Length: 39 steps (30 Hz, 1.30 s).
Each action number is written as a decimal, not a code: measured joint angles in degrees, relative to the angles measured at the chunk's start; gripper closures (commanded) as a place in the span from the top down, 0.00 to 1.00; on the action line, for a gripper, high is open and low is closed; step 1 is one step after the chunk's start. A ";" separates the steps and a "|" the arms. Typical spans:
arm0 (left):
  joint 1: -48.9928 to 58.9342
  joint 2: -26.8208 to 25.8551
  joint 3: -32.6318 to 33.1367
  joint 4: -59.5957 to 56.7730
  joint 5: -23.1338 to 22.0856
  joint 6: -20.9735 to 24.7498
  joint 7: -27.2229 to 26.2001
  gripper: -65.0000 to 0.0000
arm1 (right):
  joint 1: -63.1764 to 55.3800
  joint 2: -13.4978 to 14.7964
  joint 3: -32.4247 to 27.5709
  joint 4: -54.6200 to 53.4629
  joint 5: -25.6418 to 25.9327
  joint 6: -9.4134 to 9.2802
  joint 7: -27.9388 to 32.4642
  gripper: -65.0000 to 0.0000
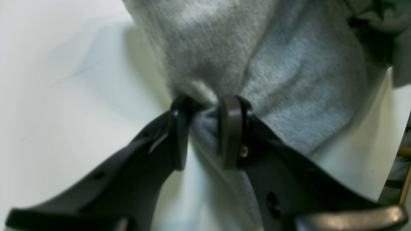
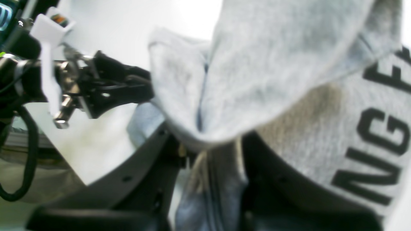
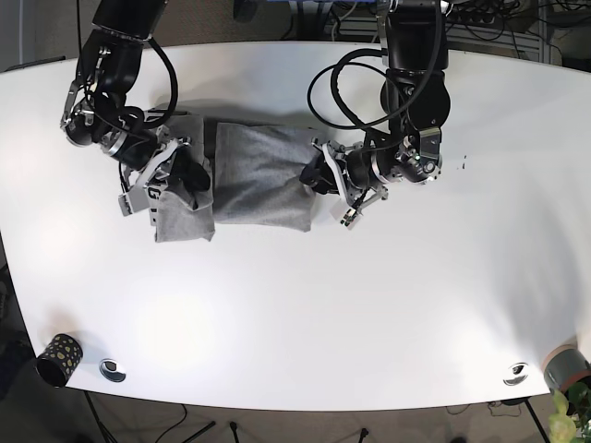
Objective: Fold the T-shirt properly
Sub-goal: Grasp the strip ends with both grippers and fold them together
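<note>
Now T-shirt (image 1: 289, 96) edges pinched in both jaws

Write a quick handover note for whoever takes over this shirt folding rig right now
Left pincer: shut on a bunched edge of the shirt, at the end that is on the right in the base view.
Right pincer: shut on the shirt's other end, near the black lettering.
Shirt lies on the table between both arms, already narrowed into a strip; the end by the right pincer is doubled over.
Left to do: finish the fold, flatten, release both pincers.
</note>
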<state>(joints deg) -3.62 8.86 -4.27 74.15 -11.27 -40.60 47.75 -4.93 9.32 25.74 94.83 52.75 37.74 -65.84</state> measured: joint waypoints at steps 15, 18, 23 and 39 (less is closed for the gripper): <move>-0.15 0.02 0.04 -0.35 0.00 0.00 -0.04 0.23 | 2.03 -2.97 -6.60 -0.09 -1.46 -0.33 2.84 0.22; -0.15 0.04 0.04 -0.35 0.00 0.00 -0.07 0.23 | 3.43 -3.76 -7.04 -0.09 -3.67 -0.22 3.96 0.35; -0.15 0.04 0.04 -0.42 0.00 0.00 -0.09 0.23 | 4.26 -6.80 -7.02 -0.11 -9.07 -0.24 4.13 0.48; -0.37 0.04 0.04 -1.73 -0.59 -0.04 -0.87 0.23 | 3.61 -9.99 -8.92 8.17 -15.98 -0.04 4.24 0.64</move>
<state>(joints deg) -3.99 8.91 -4.23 72.42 -11.86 -40.64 46.87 -1.32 -0.67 16.82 103.00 36.77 37.69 -61.60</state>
